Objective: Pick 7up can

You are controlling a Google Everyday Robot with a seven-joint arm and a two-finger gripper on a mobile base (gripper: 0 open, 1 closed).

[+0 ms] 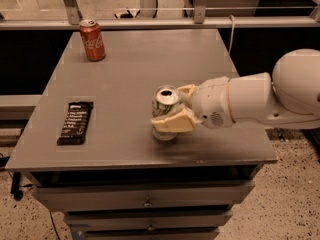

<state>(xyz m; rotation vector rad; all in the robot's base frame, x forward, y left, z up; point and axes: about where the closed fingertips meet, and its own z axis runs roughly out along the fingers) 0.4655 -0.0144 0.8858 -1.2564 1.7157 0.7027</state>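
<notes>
The 7up can (165, 98), white and silver with green markings and a silver top, stands upright near the front middle of the grey table (130, 79). My gripper (169, 109) reaches in from the right and is shut on the can. One tan finger (173, 122) crosses the can's front and the other (187, 90) sits behind it. The can's base is at or just above the table top; I cannot tell which. The front finger hides the middle of the can.
A red cola can (92, 39) stands at the table's back left corner. A black snack bar (75, 122) lies flat at the front left. A railing (165, 23) runs behind the table, and drawers (145, 200) sit under the front edge.
</notes>
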